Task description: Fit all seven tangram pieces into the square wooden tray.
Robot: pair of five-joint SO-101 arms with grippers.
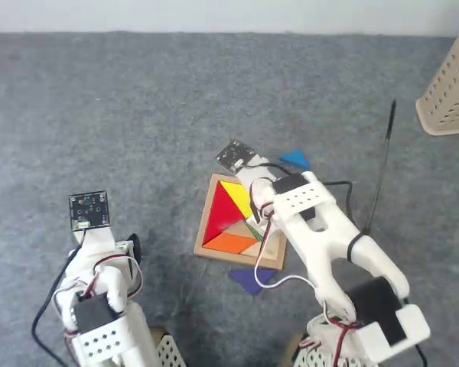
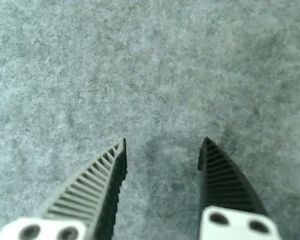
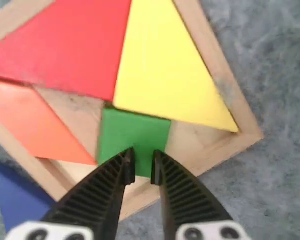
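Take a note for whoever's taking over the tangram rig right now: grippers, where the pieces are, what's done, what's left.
Left gripper: open, over the grey carpet, holding nothing.
Right gripper: over the square wooden tray, fingers shut on the green square piece at its edge.
Done: red triangle, yellow triangle and orange piece lie in the tray.
Left: seat the green square; bring in the small blue triangle beyond the tray and the purple piece on the carpet beside it.

surface: grey felt-like mat | far edge: pale wall strip | corner: beige slotted basket, possibly plastic
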